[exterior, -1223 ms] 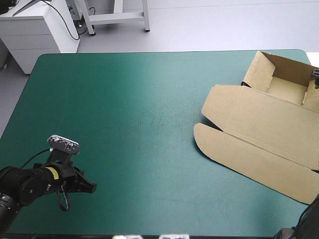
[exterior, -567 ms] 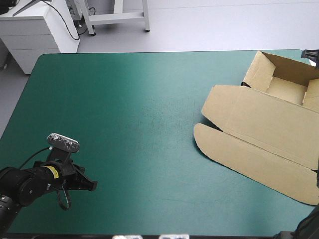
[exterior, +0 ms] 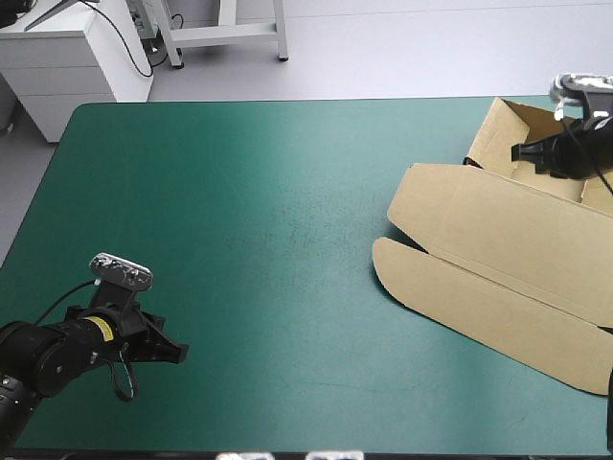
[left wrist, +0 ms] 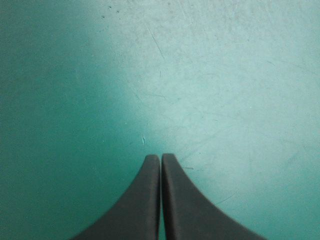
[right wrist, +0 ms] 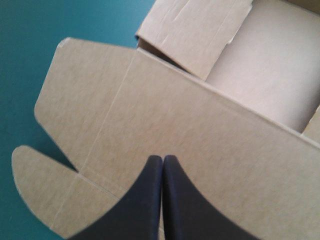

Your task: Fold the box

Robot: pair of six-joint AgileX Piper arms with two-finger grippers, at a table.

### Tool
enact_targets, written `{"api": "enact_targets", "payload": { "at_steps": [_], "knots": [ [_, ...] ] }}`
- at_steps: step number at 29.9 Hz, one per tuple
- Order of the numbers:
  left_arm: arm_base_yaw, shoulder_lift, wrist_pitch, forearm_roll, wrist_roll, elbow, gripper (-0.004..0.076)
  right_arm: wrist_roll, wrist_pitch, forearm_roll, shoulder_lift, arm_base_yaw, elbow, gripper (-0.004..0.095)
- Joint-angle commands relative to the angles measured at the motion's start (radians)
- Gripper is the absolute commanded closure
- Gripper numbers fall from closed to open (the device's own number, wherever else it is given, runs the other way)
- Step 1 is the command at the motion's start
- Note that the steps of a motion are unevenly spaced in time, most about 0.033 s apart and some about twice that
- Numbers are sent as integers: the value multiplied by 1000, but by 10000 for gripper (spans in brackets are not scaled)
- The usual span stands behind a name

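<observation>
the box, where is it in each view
High view: the box lies at the right side of the table, tray toward the far corner.
Left wrist view: not in it.
Right wrist view: under and ahead of the right gripper.
Shared landmark: the rounded lid flap.

Place: a robotics lab or test room.
Work surface: a wide table [exterior: 239, 192] lay under a teal-green cover.
Machines: a robot's left gripper [exterior: 180, 356] and right gripper [exterior: 515, 151] hung over it from opposite sides.
Furnishings: a white drawer cabinet [exterior: 57, 72] with trailing black cables [exterior: 131, 43] and a pale metal frame [exterior: 230, 36] stood beyond the far edge.
Floor: plain light grey floor [exterior: 402, 57].
</observation>
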Motion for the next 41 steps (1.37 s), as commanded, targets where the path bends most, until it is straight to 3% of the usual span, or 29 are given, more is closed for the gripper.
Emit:
{"api": "enact_targets", "payload": {
  "at_steps": [1, 7, 27, 41],
  "knots": [
    [2, -4, -73, -6, -1, -27, 732, -61, -66, 73, -134, 24, 97, 922],
    [2, -4, -94, -6, 10, -27, 732, -137, -131, 166, -283, 78, 282, 922],
    [2, -37, -83, -9, 10, -22, 732, -147, -201, 134, -761, 102, 729, 922],
    [2, -186, -122, -56, 10, 132, 732, -192, -201, 136, -1062, 102, 1073, 922]
  ]
}}
